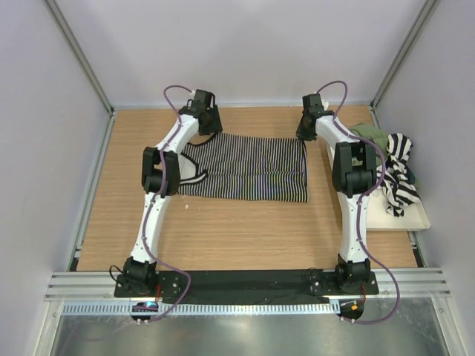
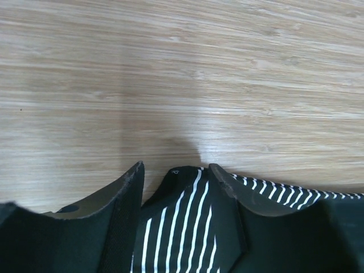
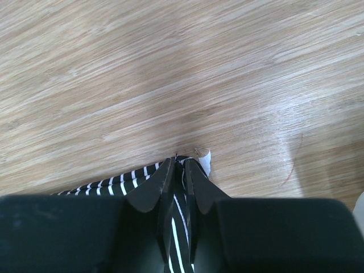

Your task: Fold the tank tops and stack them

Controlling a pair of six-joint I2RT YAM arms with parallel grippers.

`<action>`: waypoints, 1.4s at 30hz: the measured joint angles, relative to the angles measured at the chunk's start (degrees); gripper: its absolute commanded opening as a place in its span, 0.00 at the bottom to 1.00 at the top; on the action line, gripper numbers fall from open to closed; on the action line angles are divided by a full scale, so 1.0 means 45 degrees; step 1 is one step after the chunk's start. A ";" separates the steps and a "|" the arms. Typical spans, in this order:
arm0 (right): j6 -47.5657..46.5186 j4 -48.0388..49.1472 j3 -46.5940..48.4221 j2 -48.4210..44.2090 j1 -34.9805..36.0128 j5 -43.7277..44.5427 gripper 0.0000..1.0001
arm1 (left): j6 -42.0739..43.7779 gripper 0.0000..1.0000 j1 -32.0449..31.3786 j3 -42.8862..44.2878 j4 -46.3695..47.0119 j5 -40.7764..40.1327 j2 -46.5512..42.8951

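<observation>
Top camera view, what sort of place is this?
Probably a lab robot test cell: a wooden table boxed in by pale panels, with a left arm and right arm bolted at its near edge.

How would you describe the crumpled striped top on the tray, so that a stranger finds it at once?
Start at the wooden table, then go to the cream tray at its right edge. The broad-striped top lies crumpled there: wide black-and-white bands, unlike the plain olive top beside it and the fine-striped top spread flat mid-table.
</observation>
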 measured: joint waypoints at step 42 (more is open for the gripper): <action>0.0767 0.1423 -0.6504 -0.6003 0.0146 -0.0685 0.01 | 0.0510 0.00 -0.0486 -0.9301 0.3225 0.0316 -0.6902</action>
